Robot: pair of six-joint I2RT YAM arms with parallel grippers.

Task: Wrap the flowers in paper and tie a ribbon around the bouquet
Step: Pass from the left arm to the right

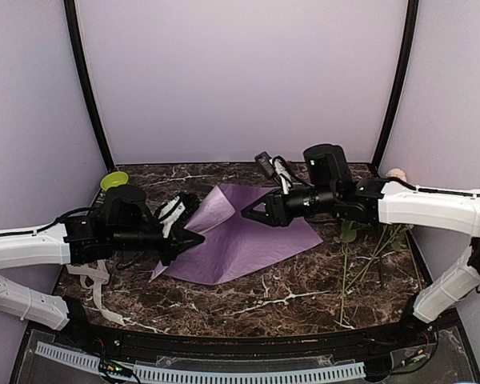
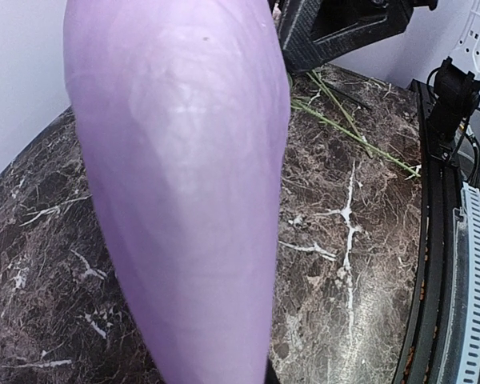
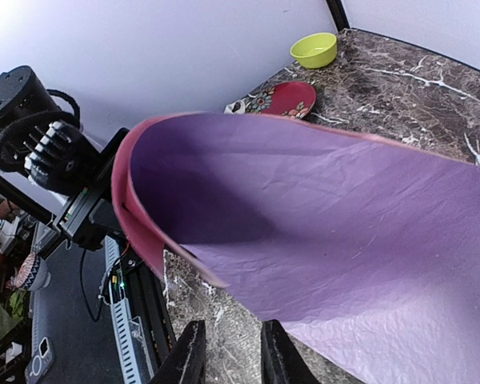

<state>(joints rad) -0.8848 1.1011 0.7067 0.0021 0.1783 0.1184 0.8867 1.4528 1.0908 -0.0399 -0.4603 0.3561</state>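
My left gripper (image 1: 190,239) is clenched on the left edge of the paper (image 1: 256,240) and holds it up, so it curls right in front of me. My right gripper (image 3: 232,336) has its fingers a little apart, just by the paper's folded, pink-lined edge, holding nothing. The flowers (image 1: 368,256) lie by the right edge of the table (image 1: 264,312). The ribbon (image 1: 96,280) lies at the left edge. Open marble shows between the paper and the front edge.

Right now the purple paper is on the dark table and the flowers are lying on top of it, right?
Not quite. The paper is on the table, but the flowers lie beside it on the bare marble, on the right arm's side, not on top. The top external view shows it.
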